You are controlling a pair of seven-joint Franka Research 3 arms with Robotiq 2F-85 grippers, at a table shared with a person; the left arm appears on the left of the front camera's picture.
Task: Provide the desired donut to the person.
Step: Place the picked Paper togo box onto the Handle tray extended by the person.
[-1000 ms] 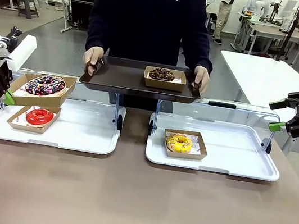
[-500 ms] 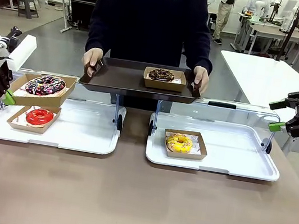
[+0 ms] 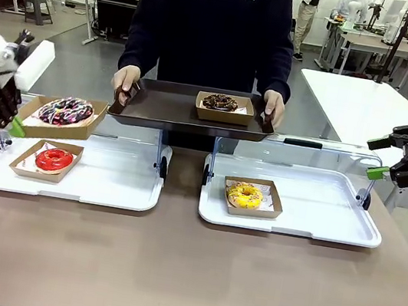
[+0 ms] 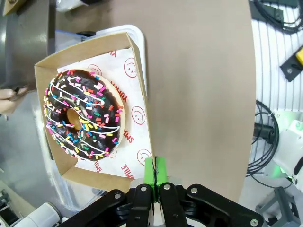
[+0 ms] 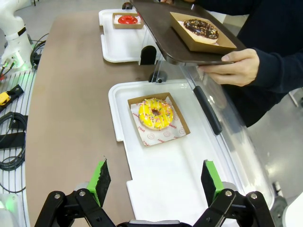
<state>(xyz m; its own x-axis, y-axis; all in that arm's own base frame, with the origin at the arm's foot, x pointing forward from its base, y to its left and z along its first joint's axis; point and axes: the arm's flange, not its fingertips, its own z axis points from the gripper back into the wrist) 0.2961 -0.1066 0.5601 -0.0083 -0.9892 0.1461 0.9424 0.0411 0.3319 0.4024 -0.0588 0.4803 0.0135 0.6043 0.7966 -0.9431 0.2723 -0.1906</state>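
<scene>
My left gripper is shut on the near edge of a cardboard box. The box holds a chocolate donut with coloured sprinkles and hangs above the back of the left white tray. Across the table the person holds a dark tray in both hands. On it sits a boxed chocolate donut. My right gripper hovers open at the far right, above the right white tray.
A red donut lies in its box on the left white tray. A yellow donut lies in its box on the right one. Clear lids stand raised behind both trays. The brown tabletop in front is bare.
My left gripper has lifted the sprinkled donut's box a little higher. The person has shifted slightly to the right. The right arm has not moved.
</scene>
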